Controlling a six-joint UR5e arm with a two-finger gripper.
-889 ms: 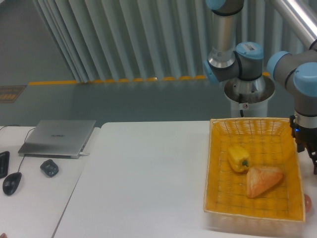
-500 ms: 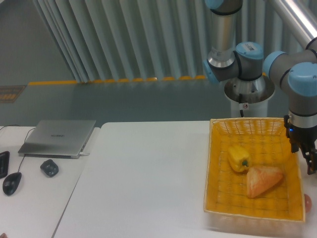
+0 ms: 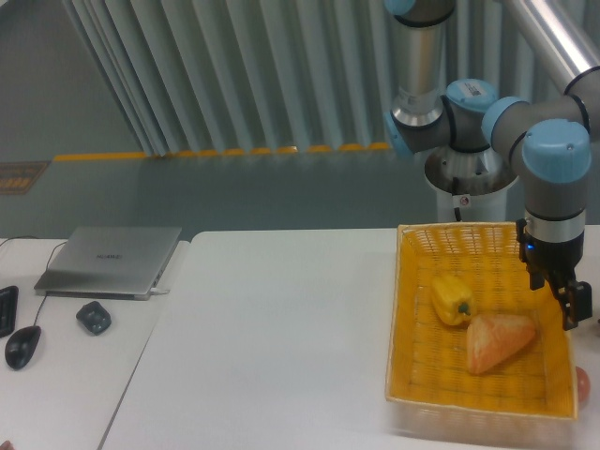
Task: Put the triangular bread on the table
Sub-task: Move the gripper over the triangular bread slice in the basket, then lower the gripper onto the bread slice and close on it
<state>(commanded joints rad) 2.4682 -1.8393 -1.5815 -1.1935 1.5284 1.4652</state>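
Observation:
The triangular bread (image 3: 498, 340), a golden-brown wedge, lies inside the yellow woven basket (image 3: 412, 375) at the right of the white table (image 3: 272, 337). A glossy yellow bell pepper (image 3: 452, 298) lies just to its upper left. My gripper (image 3: 561, 302) hangs above the basket's right side, a little up and right of the bread, not touching it. Its dark fingers point down and hold nothing; they are open, but I cannot tell how far apart they are.
A closed silver laptop (image 3: 112, 258), a small dark object (image 3: 93, 317) and a black mouse (image 3: 22, 345) lie on the left table. A reddish object (image 3: 583, 382) shows at the right edge, outside the basket. The arm's base (image 3: 464, 169) stands behind the basket.
My gripper has moved left from the basket's right edge to over the basket, closer to the bread. The bread and pepper have not moved.

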